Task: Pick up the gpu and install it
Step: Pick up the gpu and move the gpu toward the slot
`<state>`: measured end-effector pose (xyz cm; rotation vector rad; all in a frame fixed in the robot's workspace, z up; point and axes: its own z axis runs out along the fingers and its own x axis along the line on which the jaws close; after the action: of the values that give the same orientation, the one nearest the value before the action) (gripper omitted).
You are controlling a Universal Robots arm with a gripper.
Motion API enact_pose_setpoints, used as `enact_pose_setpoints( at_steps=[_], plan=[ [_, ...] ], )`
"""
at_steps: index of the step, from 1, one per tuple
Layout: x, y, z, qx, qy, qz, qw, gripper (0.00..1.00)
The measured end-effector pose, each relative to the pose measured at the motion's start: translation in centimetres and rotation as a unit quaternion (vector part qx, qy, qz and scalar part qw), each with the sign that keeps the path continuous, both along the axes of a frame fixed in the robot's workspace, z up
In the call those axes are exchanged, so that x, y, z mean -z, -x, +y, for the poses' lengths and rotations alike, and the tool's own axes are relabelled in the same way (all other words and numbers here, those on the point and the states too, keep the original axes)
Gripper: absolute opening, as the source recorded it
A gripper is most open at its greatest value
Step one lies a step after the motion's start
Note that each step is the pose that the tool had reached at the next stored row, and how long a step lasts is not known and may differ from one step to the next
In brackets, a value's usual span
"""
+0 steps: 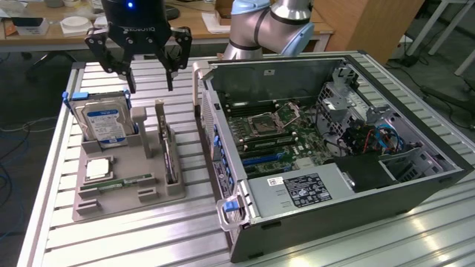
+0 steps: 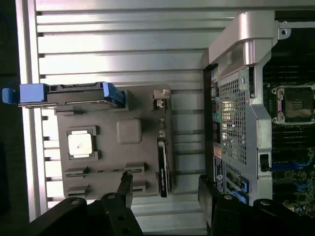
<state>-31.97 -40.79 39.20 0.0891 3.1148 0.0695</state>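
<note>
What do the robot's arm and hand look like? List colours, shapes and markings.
The arm is built of rounded silver-grey segments with pale blue joint caps. The hand is black: two jointed, linked fingers under a dark body that carries white lettering and a small blue light.

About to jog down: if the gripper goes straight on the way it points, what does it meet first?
Probably the gpu, standing on edge in the grey tray: the wrist view lines it up between the fingers of the open gripper. Depth is unclear; the tray could come first.
</note>
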Motion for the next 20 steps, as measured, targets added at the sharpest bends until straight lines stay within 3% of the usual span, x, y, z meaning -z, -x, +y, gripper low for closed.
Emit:
enact_pose_setpoints(
  at_steps=[6,20],
  plan=[
    [0.11,-0.01,-0.08,-0.03,0.0,0.0,0.9995,0.65],
    [0.96,0.0,-0.33,-0.037,0.0003,0.0001,0.9993,0.65]
  ],
)
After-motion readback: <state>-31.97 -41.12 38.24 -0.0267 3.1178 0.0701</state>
